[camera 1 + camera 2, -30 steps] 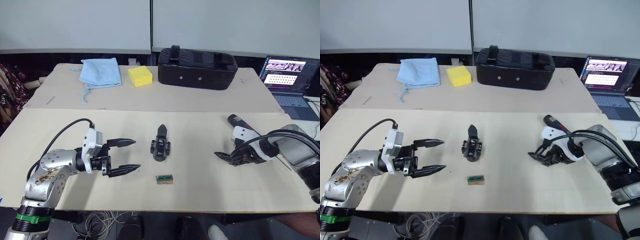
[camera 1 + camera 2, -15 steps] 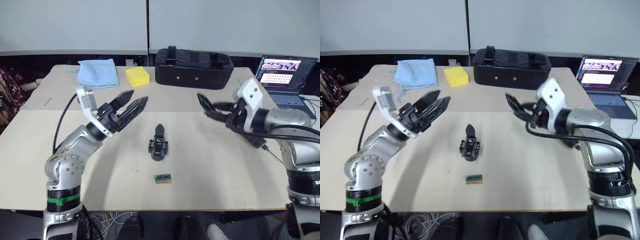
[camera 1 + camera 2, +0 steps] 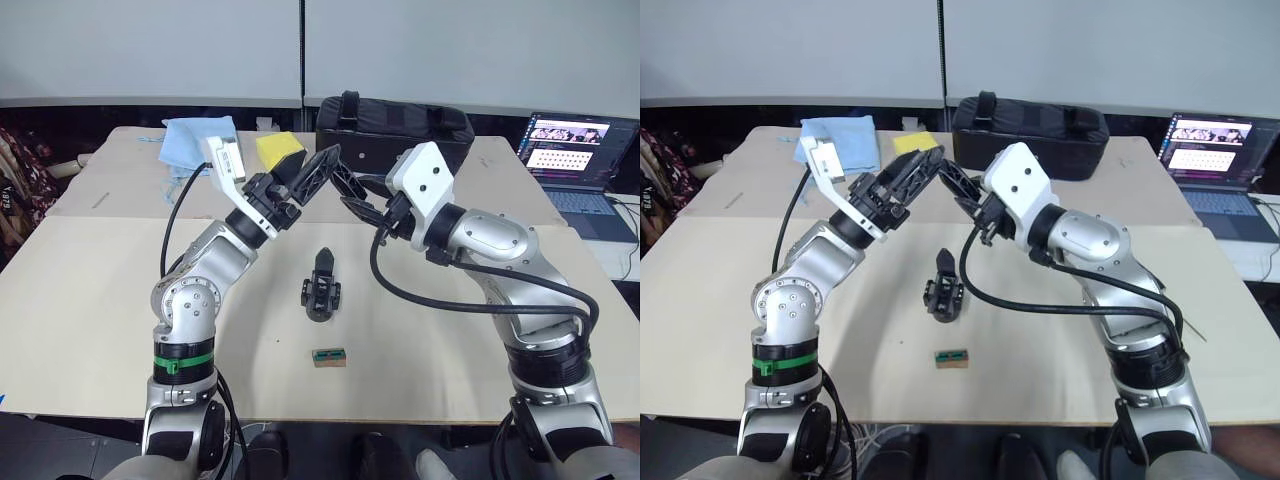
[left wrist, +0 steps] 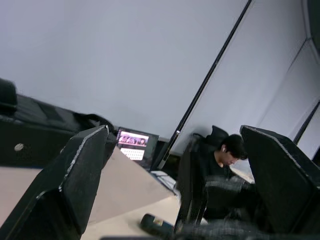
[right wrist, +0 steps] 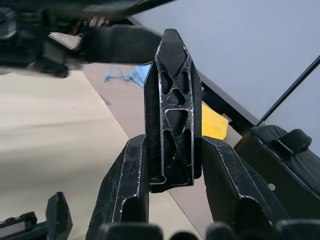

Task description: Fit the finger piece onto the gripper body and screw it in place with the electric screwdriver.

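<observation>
A: Why do we have both arms up over the middle of the pale wooden counter [image 3: 100,300]?

B: Our right end effector [image 5: 170,150] is clenched on the small black plastic finger piece [image 5: 171,107], the webbed one tapering to a point, which stands upright between the pads. We judge it is raised so that the left end effector [image 3: 325,180], its fingers spread and empty, can meet it; the two sets of tips come close together in the air.

A: And the chunky black plastic gripper body [image 3: 321,287]?

B: It sits on the counter below both arms, untouched, with a slim part pointing away from us. A small green and brown block [image 3: 328,357] lies just in front of it.

A: The screwdriver?

B: We cannot place it for sure. A dark rounded end [image 4: 156,226] on the counter edge may be it.

A: So fitting is not yet done.

B: We think not.
</observation>
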Controlling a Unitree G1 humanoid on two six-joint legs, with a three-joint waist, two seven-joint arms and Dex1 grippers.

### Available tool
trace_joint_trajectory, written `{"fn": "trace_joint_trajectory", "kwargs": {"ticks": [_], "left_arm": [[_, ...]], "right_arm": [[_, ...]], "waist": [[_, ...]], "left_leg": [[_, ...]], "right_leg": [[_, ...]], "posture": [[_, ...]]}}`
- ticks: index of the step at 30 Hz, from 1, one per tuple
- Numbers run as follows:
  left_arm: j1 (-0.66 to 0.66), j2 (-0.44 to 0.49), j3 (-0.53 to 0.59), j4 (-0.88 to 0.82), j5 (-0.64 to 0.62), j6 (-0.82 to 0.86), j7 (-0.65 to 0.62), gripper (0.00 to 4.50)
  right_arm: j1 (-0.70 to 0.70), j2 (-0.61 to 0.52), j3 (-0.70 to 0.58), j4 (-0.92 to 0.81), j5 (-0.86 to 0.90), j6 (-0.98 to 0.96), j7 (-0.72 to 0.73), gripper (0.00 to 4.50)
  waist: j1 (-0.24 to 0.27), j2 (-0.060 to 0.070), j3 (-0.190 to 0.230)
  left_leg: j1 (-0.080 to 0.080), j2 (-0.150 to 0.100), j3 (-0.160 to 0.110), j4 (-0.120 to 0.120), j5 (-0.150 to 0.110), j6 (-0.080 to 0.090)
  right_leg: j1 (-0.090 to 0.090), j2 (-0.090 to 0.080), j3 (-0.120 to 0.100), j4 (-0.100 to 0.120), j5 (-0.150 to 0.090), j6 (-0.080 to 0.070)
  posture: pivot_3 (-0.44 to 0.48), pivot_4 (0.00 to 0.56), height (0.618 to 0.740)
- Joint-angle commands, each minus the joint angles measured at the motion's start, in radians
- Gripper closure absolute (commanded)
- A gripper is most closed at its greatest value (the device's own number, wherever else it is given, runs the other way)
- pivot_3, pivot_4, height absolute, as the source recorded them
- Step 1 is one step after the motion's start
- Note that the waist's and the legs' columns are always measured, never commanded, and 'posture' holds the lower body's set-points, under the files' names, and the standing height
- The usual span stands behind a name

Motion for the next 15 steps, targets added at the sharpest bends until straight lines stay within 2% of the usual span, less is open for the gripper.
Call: {"fn": "trace_joint_trajectory", "kwargs": {"ticks": [1,3,9,10,12,14,15], "left_arm": [[0.004,-0.002,-0.008,-0.026,-0.009,0.019,0.002,0.53],[0.006,-0.007,-0.006,-0.031,-0.015,0.020,-0.002,1.25],[0.001,0.001,0.003,-0.031,-0.019,0.033,-0.005,4.22],[-0.001,0.004,0.005,-0.031,-0.019,0.030,-0.007,4.50],[-0.007,0.023,0.012,-0.027,-0.011,0.016,-0.027,4.50],[-0.016,0.047,0.036,-0.009,-0.023,0.014,-0.048,4.50],[-0.024,0.065,0.049,0.004,-0.026,0.013,-0.062,4.50]], "right_arm": [[-0.013,-0.001,-0.009,-0.034,-0.007,-0.020,-0.009,3.39],[-0.009,-0.004,-0.003,-0.036,-0.007,-0.025,0.000,3.39],[-0.007,-0.006,0.010,-0.040,-0.010,-0.018,0.003,3.39],[-0.007,-0.009,0.014,-0.042,-0.012,-0.012,0.006,3.39],[0.000,-0.011,0.012,-0.050,-0.002,0.017,0.010,3.39],[0.003,-0.008,-0.013,-0.056,0.007,0.024,0.002,2.35],[-0.002,-0.015,-0.034,-0.056,0.009,0.012,0.001,2.01]], "waist": [[-0.002,0.000,0.000],[-0.004,0.000,0.000],[-0.006,0.000,0.000],[-0.006,0.000,0.000],[-0.006,0.000,0.000],[-0.009,0.000,0.000],[-0.012,0.000,0.000]], "left_leg": [[0.000,0.000,0.000,0.000,0.000,0.000],[0.000,0.000,0.000,0.000,0.000,0.000],[0.000,0.001,0.000,0.000,0.000,0.000],[0.000,0.001,0.000,0.000,0.000,0.000],[0.000,0.001,0.000,0.000,0.000,0.000],[0.000,0.001,0.000,0.000,0.000,0.000],[0.000,0.001,0.000,0.000,0.000,0.000]], "right_leg": [[0.000,0.000,0.000,0.000,0.000,0.000],[0.000,0.001,0.000,0.000,0.000,0.000],[0.000,0.001,0.000,0.000,0.000,0.000],[0.000,0.001,0.000,0.000,0.000,0.000],[0.000,0.001,0.000,0.000,0.000,0.000],[0.000,0.001,0.000,0.000,0.000,0.000],[0.000,0.001,0.000,0.000,0.000,0.000]], "posture": [[0.000,0.150,0.740],[0.000,0.150,0.740],[0.000,0.150,0.740],[0.000,0.150,0.740],[0.000,0.150,0.740],[0.000,0.150,0.740],[0.000,0.150,0.740]]}}
